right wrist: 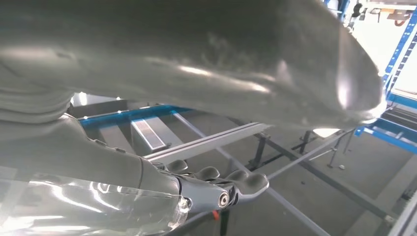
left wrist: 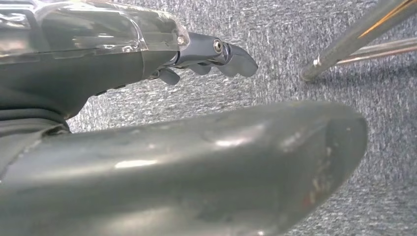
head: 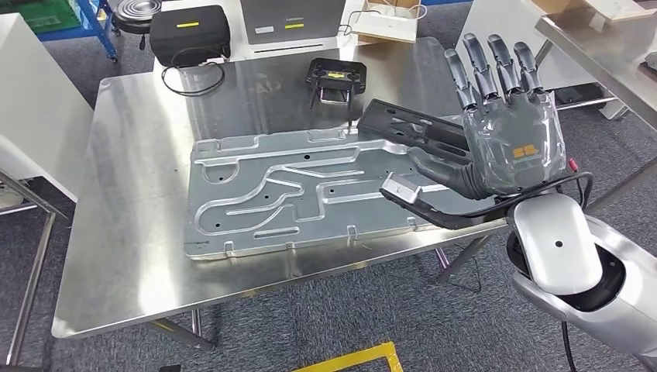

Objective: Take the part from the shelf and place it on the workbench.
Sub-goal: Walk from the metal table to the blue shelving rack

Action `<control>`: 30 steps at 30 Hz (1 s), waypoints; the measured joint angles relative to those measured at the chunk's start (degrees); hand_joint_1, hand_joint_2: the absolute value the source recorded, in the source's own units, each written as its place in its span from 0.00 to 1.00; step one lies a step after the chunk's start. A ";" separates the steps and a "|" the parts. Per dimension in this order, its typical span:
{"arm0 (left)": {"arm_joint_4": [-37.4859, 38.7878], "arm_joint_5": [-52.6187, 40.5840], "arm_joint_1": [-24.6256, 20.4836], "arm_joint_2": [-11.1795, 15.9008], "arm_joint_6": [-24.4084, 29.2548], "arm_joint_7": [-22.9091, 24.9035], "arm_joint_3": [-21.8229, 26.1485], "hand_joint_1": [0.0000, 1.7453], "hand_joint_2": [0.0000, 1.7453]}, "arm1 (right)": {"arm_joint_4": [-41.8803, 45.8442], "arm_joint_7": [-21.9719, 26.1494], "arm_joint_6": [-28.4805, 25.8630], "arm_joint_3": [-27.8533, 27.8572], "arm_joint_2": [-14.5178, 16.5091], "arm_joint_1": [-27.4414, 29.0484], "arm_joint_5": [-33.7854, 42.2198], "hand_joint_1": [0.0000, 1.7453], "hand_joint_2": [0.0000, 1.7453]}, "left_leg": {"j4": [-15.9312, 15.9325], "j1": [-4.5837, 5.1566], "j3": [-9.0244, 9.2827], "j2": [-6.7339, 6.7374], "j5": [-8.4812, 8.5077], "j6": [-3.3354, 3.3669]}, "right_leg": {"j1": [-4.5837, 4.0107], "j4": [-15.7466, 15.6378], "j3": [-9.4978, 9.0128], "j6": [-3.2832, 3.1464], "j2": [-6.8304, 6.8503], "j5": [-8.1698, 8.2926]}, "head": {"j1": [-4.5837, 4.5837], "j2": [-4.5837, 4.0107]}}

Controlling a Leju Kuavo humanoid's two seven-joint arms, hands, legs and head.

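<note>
The black part point(head: 409, 129) is a long flat frame. It lies on the right end of the workbench point(head: 132, 232), partly over a large silver stamped plate point(head: 294, 194). My right hand point(head: 507, 132) is raised just right of the part, fingers spread and pointing away, with its thumb over the part's middle. In the right wrist view the right hand point(right wrist: 216, 184) has nothing between thumb and fingers. My left hand point(left wrist: 211, 54) hangs over the grey carpet, holding nothing, its fingers loosely extended.
A black controller point(head: 335, 77), a black case point(head: 190, 31) with a looped cable and a white box point(head: 391, 19) sit at the bench's far side. Another steel table point(head: 604, 46) stands at the right. Blue shelving point(right wrist: 393, 59) lies beyond my right hand. Bench legs point(left wrist: 354, 44) stand near my left hand.
</note>
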State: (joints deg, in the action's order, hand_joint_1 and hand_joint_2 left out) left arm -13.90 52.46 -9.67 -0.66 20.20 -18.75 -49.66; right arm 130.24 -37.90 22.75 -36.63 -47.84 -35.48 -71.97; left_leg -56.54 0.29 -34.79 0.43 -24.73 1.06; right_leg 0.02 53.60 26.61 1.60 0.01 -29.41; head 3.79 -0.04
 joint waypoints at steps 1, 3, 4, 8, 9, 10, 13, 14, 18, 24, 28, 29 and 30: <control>0.00 0.00 0.03 0.01 0.00 0.00 0.00 0.00 0.00 | -0.01 0.00 0.00 -0.01 0.01 -0.01 0.01 0.00 0.00 | -0.39 -0.04 -0.33 0.04 -0.43 -0.28 | 0.02 -0.20 0.23 -0.49 0.18 0.36 | -0.12 0.00; 0.00 0.00 0.03 0.01 0.00 0.00 0.00 0.00 0.00 | 0.00 0.00 0.00 -0.04 0.03 -0.02 0.03 0.00 0.00 | -4.07 -0.15 -1.86 -0.10 -3.83 -0.74 | 0.11 -0.54 0.94 -1.53 0.52 1.27 | -0.61 0.00; 0.00 0.00 0.03 0.01 0.00 0.00 0.00 0.00 0.00 | 0.00 0.00 0.01 -0.07 0.04 -0.02 0.05 0.00 0.00 | -7.63 -0.25 -3.13 -0.25 -6.43 -0.93 | 0.02 -0.43 1.46 -1.80 0.61 1.66 | -0.91 0.00; 0.00 -0.03 0.05 -0.02 0.00 0.01 0.00 0.00 0.00 | -0.01 0.00 0.05 -0.14 0.08 -0.01 0.17 0.00 0.00 | -15.95 -0.28 -4.51 -0.49 -9.61 -1.13 | -0.33 0.72 4.13 -1.94 0.76 2.82 | -1.39 0.00; 0.00 -0.04 0.05 -0.02 0.00 0.02 0.00 0.00 0.00 | -0.01 0.00 0.06 -0.14 0.09 -0.02 0.24 0.00 0.00 | -13.28 -0.25 -2.38 -0.49 -8.12 -0.92 | -0.41 1.12 4.77 -1.89 0.78 3.00 | -1.40 0.00; 0.00 -0.07 0.01 0.00 0.00 0.04 0.00 0.00 0.00 | 0.00 0.00 0.07 -0.12 0.09 -0.04 0.33 0.00 0.00 | -9.28 -0.19 0.39 -0.53 -6.83 -0.57 | -0.45 1.55 5.32 -1.82 0.80 3.13 | -1.40 0.00; -0.01 -0.20 -0.15 0.10 0.00 0.10 0.00 0.00 0.00 | 0.00 0.00 0.11 -0.07 0.03 -0.21 0.54 0.00 0.00 | -0.91 0.16 5.61 -0.61 -5.81 0.35 | -0.53 2.38 6.38 -1.19 0.87 3.67 | -1.42 0.00; -0.01 -0.23 -0.17 0.12 0.00 0.14 0.00 0.00 0.00 | -0.01 0.00 0.15 -0.06 0.01 -0.29 0.56 0.00 0.00 | -0.50 0.28 5.71 -0.62 -5.71 0.56 | -0.47 2.41 6.54 -0.86 0.89 3.98 | -1.39 0.00; -0.01 -0.27 -0.30 0.03 0.01 0.27 -0.01 0.00 0.00 | -0.02 0.00 0.30 -0.05 -0.26 -0.58 0.63 0.00 0.00 | 0.38 -0.06 4.25 -0.54 -3.59 1.72 | -0.15 5.42 8.22 0.54 0.46 1.08 | -1.20 0.00; -0.02 -0.31 -0.29 -0.11 0.01 0.44 0.00 0.00 0.00 | -0.02 0.00 0.73 -0.17 -0.35 -0.67 0.67 0.00 0.00 | 0.29 -0.12 0.76 -0.41 -0.78 1.83 | 0.55 16.25 8.74 1.73 0.25 -4.64 | -0.23 0.00; -0.02 -0.31 -0.33 -0.27 0.02 0.44 0.00 0.00 0.00 | -0.01 0.00 0.84 -0.13 -0.36 -1.22 0.67 0.00 0.00 | 0.20 0.05 -0.65 -0.15 0.78 0.92 | 0.36 1.10 -0.47 1.04 0.00 -0.77 | 0.17 0.00; -0.02 -0.31 -0.33 -0.29 0.03 0.44 0.00 0.00 0.00 | -0.01 0.00 0.85 -0.14 -0.36 -1.34 0.68 0.00 0.00 | 0.22 0.08 -0.86 0.00 1.20 0.63 | 0.21 -0.02 -0.94 0.71 -0.09 -0.87 | 0.14 0.00; -0.02 -0.31 -0.30 -0.31 0.04 0.44 0.00 0.00 0.00 | -0.01 0.00 0.85 -0.16 -0.36 -1.40 0.69 0.00 0.00 | 0.26 0.08 -1.03 0.14 1.62 0.31 | 0.10 -0.21 -0.74 0.28 -0.10 -0.60 | 0.04 0.00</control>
State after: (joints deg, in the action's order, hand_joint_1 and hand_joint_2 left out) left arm -13.92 52.15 -9.97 -0.96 20.23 -18.32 -49.66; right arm 130.23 -37.90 23.60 -36.78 -48.21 -36.89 -71.29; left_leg -56.28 0.37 -35.81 0.57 -23.12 1.37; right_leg 0.13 53.39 25.88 1.88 -0.10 -30.01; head 3.83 -0.04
